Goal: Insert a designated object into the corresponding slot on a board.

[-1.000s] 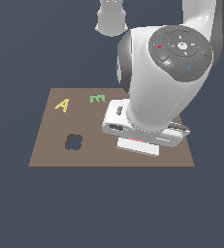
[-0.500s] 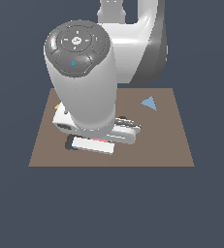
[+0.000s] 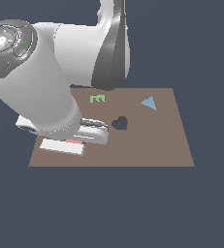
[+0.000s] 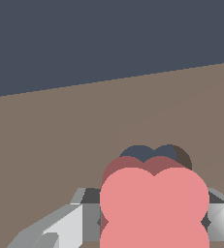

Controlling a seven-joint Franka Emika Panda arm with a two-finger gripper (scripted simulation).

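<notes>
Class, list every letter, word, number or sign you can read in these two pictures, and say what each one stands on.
"E" or "3": a small green piece lying on the board is itself shaped like this character; which way it reads cannot be told.
No printed words, brands or numbers show on the board, the blue triangle or the arm.
The wrist view shows no text on the salmon-red clover piece.

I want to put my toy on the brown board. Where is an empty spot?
The brown board is bare along its near edge and toward the exterior view's right, below the blue triangle and beside the heart-shaped cutout. The exterior view's left is crowded: the gripper holds the red clover piece there.
</notes>
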